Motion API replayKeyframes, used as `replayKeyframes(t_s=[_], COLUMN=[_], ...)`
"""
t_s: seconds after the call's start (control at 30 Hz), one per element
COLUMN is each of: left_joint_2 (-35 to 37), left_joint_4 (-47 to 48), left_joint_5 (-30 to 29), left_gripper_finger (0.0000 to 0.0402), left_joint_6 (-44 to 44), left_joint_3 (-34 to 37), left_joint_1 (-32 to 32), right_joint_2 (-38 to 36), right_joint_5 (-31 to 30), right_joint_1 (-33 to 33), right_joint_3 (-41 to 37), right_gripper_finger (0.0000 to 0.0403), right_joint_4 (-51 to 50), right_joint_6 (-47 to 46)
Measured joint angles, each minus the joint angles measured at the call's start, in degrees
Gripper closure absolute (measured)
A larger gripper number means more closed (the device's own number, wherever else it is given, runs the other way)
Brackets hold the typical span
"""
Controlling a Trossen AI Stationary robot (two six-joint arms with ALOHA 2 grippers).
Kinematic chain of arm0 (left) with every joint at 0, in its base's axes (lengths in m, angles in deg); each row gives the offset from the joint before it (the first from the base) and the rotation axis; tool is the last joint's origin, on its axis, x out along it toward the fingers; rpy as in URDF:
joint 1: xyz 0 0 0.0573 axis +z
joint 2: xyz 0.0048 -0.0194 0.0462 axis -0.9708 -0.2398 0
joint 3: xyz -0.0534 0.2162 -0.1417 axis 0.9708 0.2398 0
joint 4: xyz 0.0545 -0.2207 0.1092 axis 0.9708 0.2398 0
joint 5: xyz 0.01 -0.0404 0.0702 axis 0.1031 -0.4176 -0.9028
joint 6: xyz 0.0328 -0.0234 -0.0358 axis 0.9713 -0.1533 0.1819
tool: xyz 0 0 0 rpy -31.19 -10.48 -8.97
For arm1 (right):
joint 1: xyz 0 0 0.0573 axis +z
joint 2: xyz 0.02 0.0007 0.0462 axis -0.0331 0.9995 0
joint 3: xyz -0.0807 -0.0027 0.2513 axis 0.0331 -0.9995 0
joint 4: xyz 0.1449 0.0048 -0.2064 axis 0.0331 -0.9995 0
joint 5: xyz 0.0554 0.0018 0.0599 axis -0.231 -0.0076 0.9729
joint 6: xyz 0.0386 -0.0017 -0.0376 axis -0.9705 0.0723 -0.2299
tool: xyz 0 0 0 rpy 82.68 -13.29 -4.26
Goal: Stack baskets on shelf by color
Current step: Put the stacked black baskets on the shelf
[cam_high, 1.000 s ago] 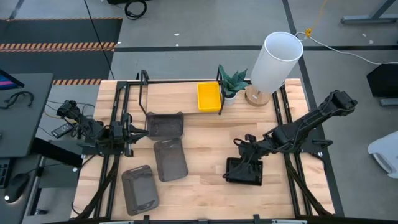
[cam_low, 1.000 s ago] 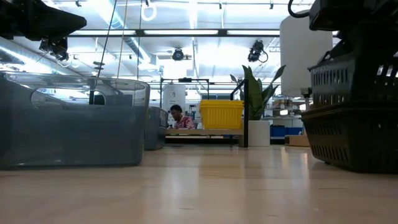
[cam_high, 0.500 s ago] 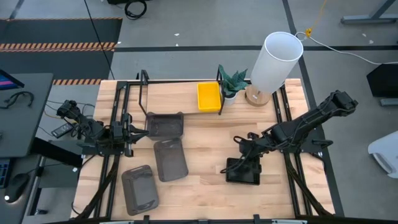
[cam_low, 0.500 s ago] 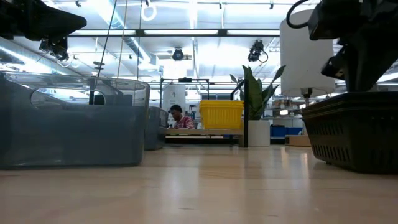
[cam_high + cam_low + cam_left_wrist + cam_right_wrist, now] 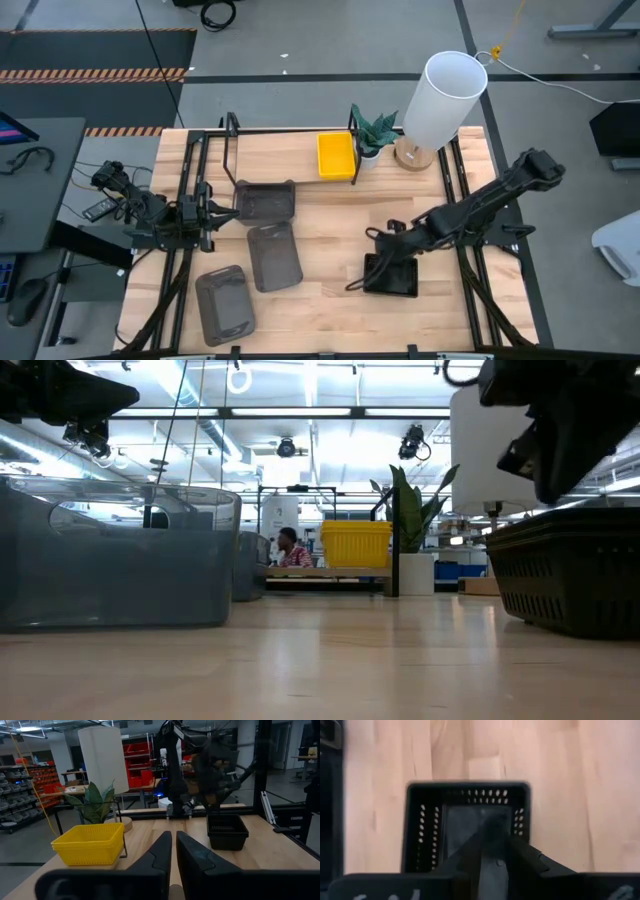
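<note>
Table point(image 5: 330, 225): plant point(image 5: 376, 130), lamp point(image 5: 440, 98) behind black basket point(image 5: 392, 274).

The wooden desk point(image 5: 320, 300) carries a black basket point(image 5: 391, 275) at the right, three grey baskets point(image 5: 273, 255) on the left, a white lamp point(image 5: 440, 100) and a potted plant point(image 5: 372, 135) at the back — and the shelf point(image 5: 280, 160), where a yellow basket point(image 5: 335, 155) sits.
</note>
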Motion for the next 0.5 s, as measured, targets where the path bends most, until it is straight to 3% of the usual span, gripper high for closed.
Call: replayKeyframes(t_s=[0.5], left_joint_2=[0.0], left_joint_4=[0.0], left_joint_5=[0.0], left_gripper_finger=[0.0364], left_joint_6=[0.0], left_joint_3=[0.0], left_joint_1=[0.0], right_joint_2=[27.5], right_joint_5=[7.3], right_joint_1=[1.6], right_joint_3=[17.7], right_gripper_finger=[0.0313], right_joint_4=[-7.9], right_joint_6=[9.1])
